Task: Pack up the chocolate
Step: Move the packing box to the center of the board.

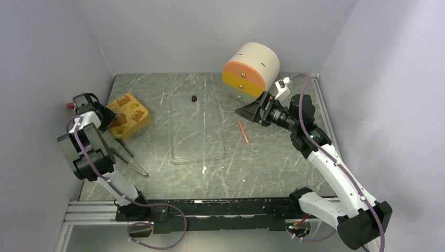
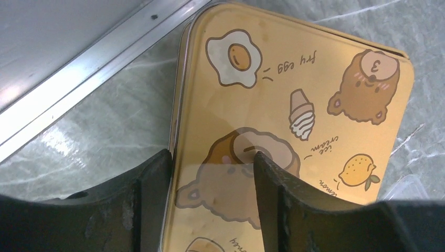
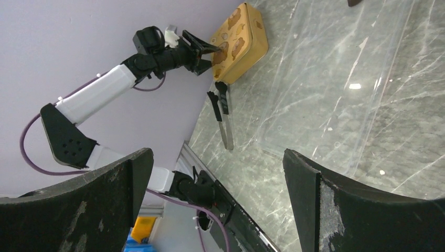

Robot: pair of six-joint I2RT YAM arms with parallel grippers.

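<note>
You have two chocolate pieces loose on the table: one dark piece just inside the far edge of the one clear tray, and one cream-white piece just off its near edge. Your left gripper stands with jaws apart astride the edge of the single yellow tin near the table's left edge. Your right gripper hangs wide open, empty.

— The box at nine o'clock?
— Glossy printed tin, smooth on top.
— The table?
— Marble-look, polished, catching glare. The sheet lying on it is clear, shiny plastic.
</note>
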